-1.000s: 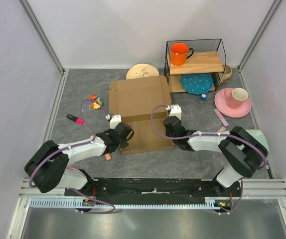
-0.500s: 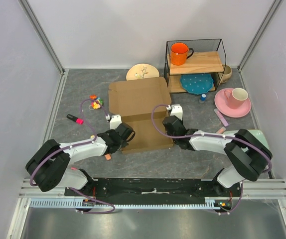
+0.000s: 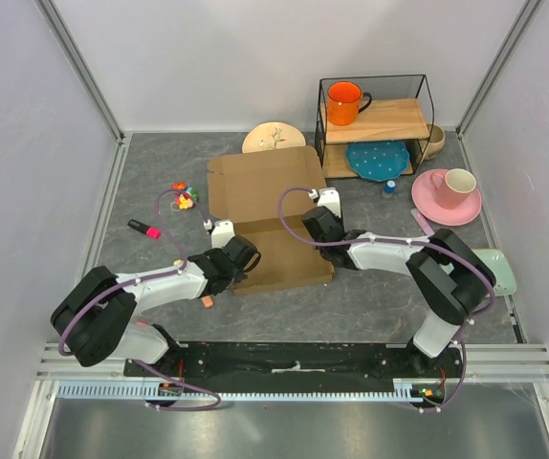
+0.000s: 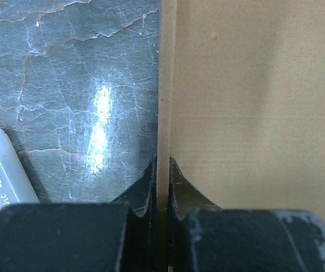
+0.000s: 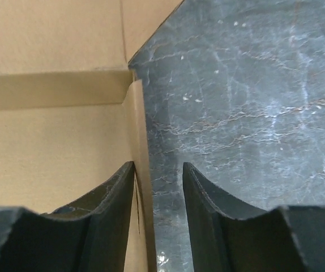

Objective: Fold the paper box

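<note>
Paper box [image 3: 270, 225] lies mid-worktop [image 3: 370, 306], between both arms. Left end effector [image 4: 161, 170] pinches the box's thin left edge flap. Right end effector [image 5: 158, 170] is spread, straddling the box's right edge, one finger over cardboard, the other over worktop. White stick [image 4: 1, 170] near left fingers: small print, unreadable.

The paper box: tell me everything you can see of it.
The paper box is a plain brown, unprinted die-cut cardboard sheet with creases and flaps. It lies mostly flat on the grey table between the two arms. The far panel has small corner flaps, and a crease band crosses the middle. The left gripper is shut on the box's left edge. The right gripper stands open astride its right edge.
</note>
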Controlling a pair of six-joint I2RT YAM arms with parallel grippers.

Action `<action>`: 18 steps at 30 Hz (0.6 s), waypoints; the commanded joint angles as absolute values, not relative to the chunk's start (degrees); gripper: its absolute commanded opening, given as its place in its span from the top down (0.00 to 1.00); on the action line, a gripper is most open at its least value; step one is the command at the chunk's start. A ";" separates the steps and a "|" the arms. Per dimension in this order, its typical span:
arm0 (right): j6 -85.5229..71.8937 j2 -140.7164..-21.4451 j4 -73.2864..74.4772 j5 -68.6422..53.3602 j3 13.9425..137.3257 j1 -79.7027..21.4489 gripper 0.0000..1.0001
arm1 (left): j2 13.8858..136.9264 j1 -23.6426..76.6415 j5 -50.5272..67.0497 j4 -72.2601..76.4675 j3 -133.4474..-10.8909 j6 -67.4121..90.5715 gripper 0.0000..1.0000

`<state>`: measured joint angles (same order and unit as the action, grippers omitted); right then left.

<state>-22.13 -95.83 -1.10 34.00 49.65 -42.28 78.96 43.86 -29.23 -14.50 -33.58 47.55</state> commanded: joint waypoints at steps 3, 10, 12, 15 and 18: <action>-20.30 -100.81 -0.44 33.75 52.91 -42.28 0.62 | 79.28 43.86 -32.17 -16.26 -33.13 48.96 0.98; -19.95 -102.84 -2.54 33.49 51.17 -42.62 1.00 | 79.19 43.86 -32.17 -16.00 -32.70 49.83 0.98; -19.78 -102.66 -3.34 33.66 50.54 -42.71 1.00 | 79.28 43.86 -32.08 -15.73 -32.43 50.01 0.98; -20.56 -101.52 -2.38 33.40 50.45 -42.72 1.00 | 79.28 43.86 -32.17 -15.64 -32.69 50.10 0.96; -21.62 -99.41 -0.18 33.49 51.59 -42.63 0.74 | 78.23 43.95 -32.43 -16.00 -33.31 50.10 0.73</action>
